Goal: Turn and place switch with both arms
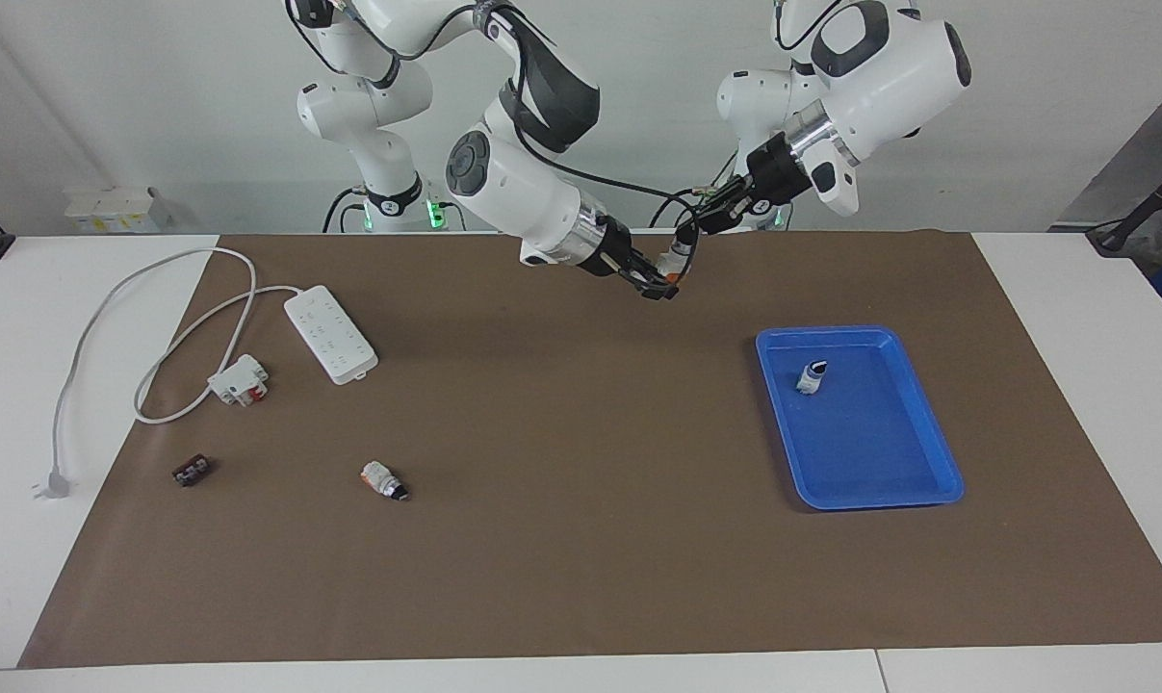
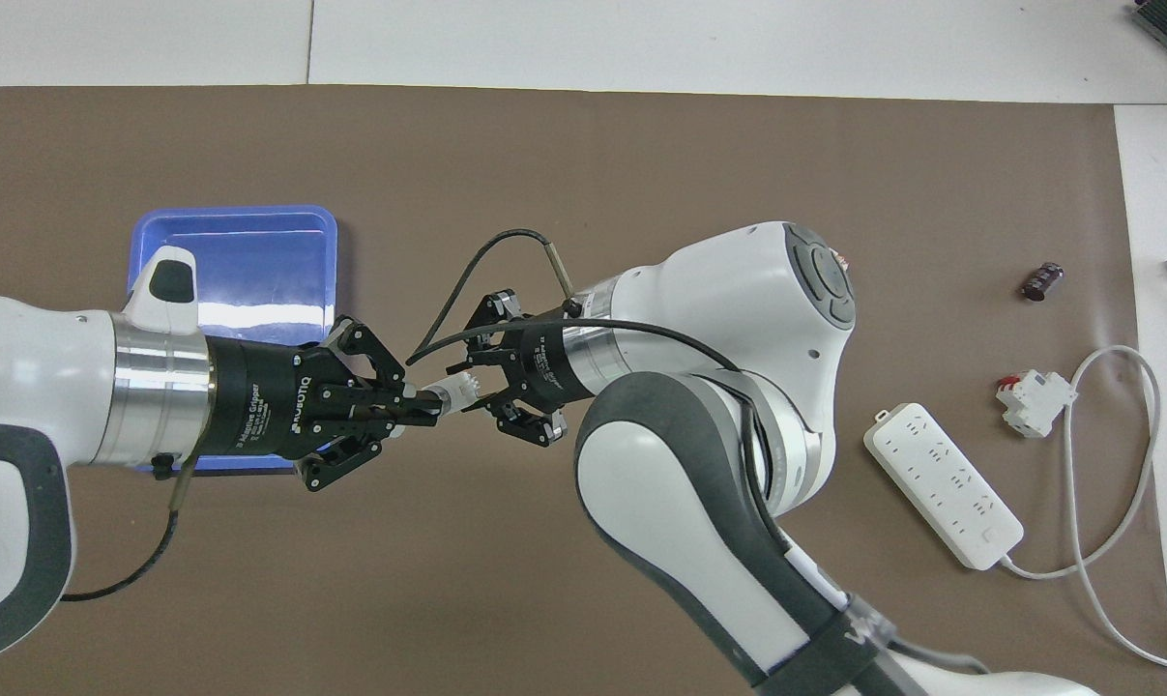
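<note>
Both grippers meet up in the air over the brown mat [image 1: 561, 539], w/ the switch [image 2: 451, 392] between them. Left gripper [image 2: 419, 406] pinches one end; right gripper [image 2: 486, 387] pinches the other, prob. to pass it over. Blue tray [image 1: 927, 423] waits at 4 o'clock from them in the facing view.

A robotics lab: two white arms [image 1: 532, 192] mounted at a white surface [image 1: 1071, 385] covered by a brown paper mat [image 1: 561, 481], plain white walls at the robots' end, with a blue tray [image 1: 927, 423], a power strip [image 1: 330, 333] and small electrical parts [image 1: 239, 379] laid out on it.
</note>
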Available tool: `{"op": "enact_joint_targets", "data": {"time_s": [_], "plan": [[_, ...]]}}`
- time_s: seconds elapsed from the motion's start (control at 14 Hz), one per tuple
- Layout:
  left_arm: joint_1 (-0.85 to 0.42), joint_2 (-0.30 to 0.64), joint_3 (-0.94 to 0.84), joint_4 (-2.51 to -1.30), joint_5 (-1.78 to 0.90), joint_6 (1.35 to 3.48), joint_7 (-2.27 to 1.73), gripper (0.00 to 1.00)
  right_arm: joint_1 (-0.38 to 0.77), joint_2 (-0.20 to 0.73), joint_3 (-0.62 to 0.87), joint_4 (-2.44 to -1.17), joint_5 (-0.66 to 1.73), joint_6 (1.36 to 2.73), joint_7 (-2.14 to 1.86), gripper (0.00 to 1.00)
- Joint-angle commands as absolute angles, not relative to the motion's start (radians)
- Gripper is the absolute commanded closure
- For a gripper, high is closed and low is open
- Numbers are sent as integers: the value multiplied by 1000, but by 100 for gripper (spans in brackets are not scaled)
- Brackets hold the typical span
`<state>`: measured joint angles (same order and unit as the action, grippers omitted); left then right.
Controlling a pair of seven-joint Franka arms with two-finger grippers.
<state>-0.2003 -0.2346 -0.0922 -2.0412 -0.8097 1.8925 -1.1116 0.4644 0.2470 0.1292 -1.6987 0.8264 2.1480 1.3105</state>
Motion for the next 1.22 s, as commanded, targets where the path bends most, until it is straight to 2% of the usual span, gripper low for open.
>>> {"op": "enact_joint_targets", "data": {"time_s": [0.0,1.15], "plan": [[-218,-230,-94,-2056,-834,1934,-1166,100,472,238,141,-1689,831,2158,1302,100],[-199,-225,-91,-2042,-813,1916,-1172,100,471,238,143,-1687,828,2148,1310,100]]}}
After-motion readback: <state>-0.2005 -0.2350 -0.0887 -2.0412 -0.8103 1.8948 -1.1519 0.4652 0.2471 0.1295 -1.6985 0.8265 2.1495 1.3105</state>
